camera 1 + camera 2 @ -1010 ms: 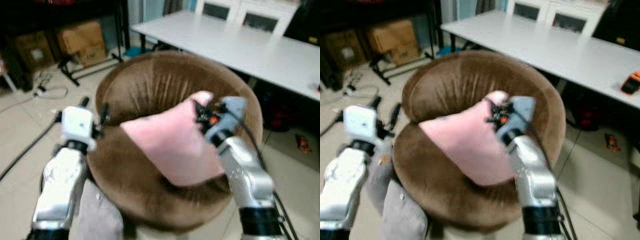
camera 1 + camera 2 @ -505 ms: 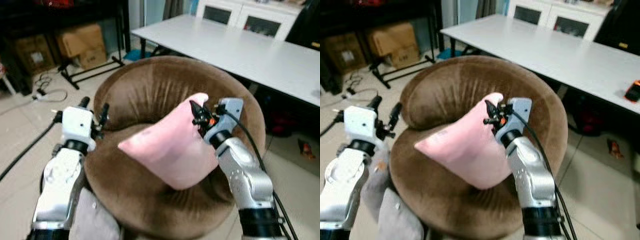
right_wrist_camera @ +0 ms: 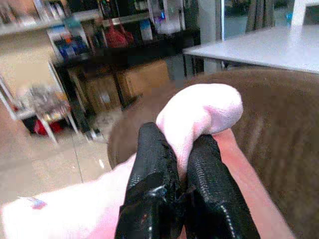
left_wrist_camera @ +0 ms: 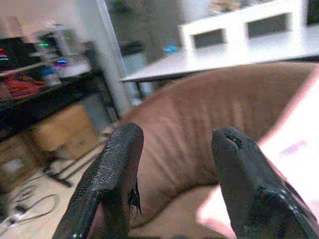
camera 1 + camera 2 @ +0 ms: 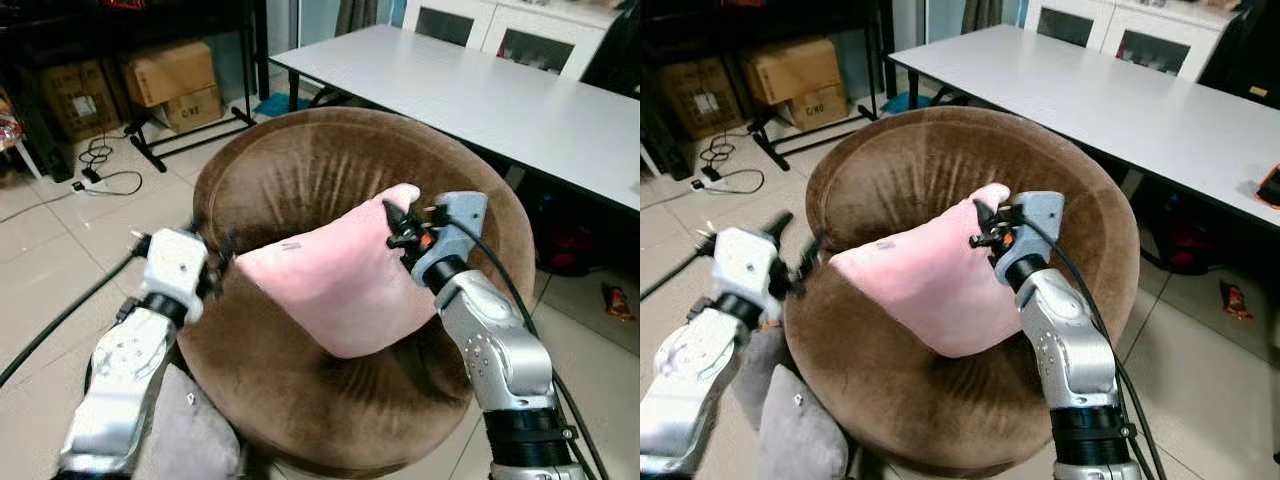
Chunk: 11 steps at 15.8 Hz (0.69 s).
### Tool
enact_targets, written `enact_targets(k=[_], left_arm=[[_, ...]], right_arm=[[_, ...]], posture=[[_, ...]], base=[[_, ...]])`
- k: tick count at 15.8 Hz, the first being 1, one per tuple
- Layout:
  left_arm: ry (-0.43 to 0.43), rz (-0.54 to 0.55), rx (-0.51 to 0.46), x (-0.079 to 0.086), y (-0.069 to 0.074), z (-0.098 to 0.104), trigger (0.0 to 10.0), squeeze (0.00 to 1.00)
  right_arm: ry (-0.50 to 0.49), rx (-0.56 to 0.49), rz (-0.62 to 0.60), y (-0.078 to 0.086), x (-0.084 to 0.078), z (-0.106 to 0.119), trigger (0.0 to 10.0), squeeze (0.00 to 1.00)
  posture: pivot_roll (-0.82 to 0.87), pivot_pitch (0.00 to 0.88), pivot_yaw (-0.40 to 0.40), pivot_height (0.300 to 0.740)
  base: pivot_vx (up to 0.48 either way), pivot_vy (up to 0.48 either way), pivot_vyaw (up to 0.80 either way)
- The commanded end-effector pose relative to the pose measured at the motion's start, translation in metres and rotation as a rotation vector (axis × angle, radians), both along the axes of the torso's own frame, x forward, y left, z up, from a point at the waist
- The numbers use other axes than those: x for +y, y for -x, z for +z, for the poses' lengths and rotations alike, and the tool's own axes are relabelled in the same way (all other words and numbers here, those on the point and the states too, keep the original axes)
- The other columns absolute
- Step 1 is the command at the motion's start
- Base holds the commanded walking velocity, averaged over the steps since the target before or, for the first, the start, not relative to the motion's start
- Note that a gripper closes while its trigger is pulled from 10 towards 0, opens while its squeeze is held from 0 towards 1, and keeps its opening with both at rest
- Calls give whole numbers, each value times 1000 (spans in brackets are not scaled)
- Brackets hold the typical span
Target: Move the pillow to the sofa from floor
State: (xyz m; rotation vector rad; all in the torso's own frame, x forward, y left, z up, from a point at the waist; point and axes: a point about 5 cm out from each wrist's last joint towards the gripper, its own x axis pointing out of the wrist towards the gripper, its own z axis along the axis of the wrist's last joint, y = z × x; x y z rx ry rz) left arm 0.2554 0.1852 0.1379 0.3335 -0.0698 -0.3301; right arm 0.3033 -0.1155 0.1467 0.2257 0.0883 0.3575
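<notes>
While the right gripper (image 5: 395,226) pinches the pink pillow's (image 5: 335,285) corner at its 2 o'clock above the brown round sofa's (image 5: 300,180) seat, the left gripper (image 5: 212,262) moves wide open toward its 9 o'clock, so placement probably needs lowering, then release.

You have the pillow (image 5: 335,285) above the seat of the sofa (image 5: 300,175), between the left gripper (image 5: 215,262) and right gripper (image 5: 397,227). Behind the sofa stands the counter (image 5: 480,95); boxes (image 5: 170,80) sit far left on the floor (image 5: 50,270).
</notes>
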Motion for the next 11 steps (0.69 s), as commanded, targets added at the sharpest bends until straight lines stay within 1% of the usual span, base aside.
enact_targets(k=[1, 3, 4, 5, 7, 8, 9, 10, 11], left_arm=[[-2, -65, 13, -8, 3, 2, 10000, 0], [-13, -98, 39, -6, 7, 0, 10000, 0], [-13, -104, 42, -6, 7, 0, 10000, 0], [-15, -117, 46, -7, 7, 0, 10000, 0], [-20, -142, 55, -8, 8, 0, 10000, 0], [-21, -146, 58, -8, 8, 0, 10000, 0], [-21, -149, 62, -9, 9, 0, 10000, 0], [-22, -151, 65, -9, 9, 0, 10000, 0], [-22, -152, 68, -8, 10, -1, 10000, 0]], right_arm=[[13, -26, 11, -4, 3, 13, 10000, 0], [110, 41, 108, -6, 14, 14, 10000, 0], [115, 51, 142, -6, 18, 14, 10000, 0], [118, 57, 188, -6, 26, 14, 10000, 0], [118, 60, 232, -9, 40, 18, 10000, 0], [61, 64, 236, -14, 50, 24, 10000, 0], [-28, 78, 202, -20, 55, 31, 10000, 0], [-127, 105, 122, -28, 56, 39, 10000, 0], [-273, 168, 13, -39, 53, 43, 10000, 0]], posture=[[-28, 0, -39, 740], [-27, 0, -39, 740], [-28, 0, -38, 740], [-28, 0, -38, 740], [-27, 0, -36, 740], [-25, 0, -36, 740], [-22, 0, -36, 740], [-20, 0, -38, 740], [-16, 0, -40, 740]], base=[[0, 0, 0], [0, 0, 0], [0, 0, 0], [0, 0, 0], [0, 0, 0], [0, 0, 0], [0, 0, 0], [0, 0, 0], [0, 0, 0]])
